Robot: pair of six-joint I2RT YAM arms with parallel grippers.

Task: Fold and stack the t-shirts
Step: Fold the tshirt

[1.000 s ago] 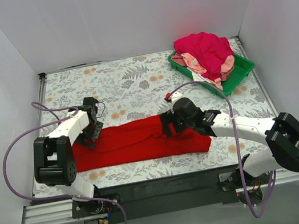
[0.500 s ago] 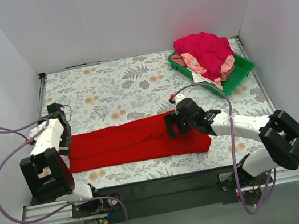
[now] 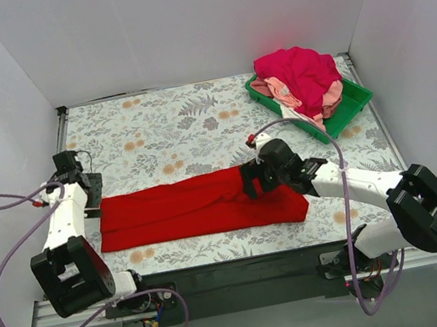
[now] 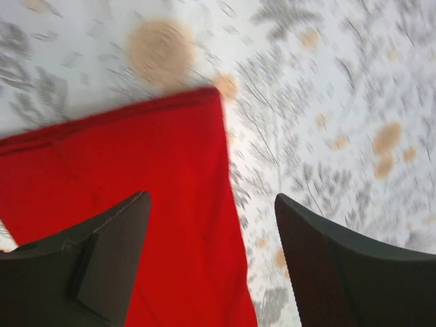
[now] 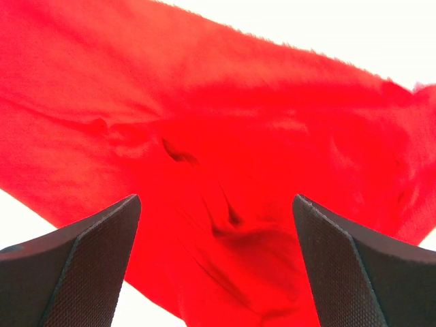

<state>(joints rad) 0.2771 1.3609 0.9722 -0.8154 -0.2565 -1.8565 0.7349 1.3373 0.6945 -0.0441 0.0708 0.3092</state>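
The red t-shirt (image 3: 184,210) lies folded into a long flat strip across the near middle of the table. My left gripper (image 3: 92,201) is open at the strip's left end; in the left wrist view the shirt's corner (image 4: 136,204) lies between and under the fingers (image 4: 109,272). My right gripper (image 3: 249,185) is open and empty just above the strip's right part, and the red cloth (image 5: 225,170) with small wrinkles fills the right wrist view. More shirts, magenta (image 3: 300,71), light pink and white, are piled at the back right.
The pile sits in a green tray (image 3: 354,107) in the back right corner. White walls enclose the table on three sides. The floral tablecloth (image 3: 170,130) is bare behind the red shirt.
My left arm has swung from over the shirt's left end out to the left and up, and the shirt's left end now lies flatter. My right gripper has barely moved.
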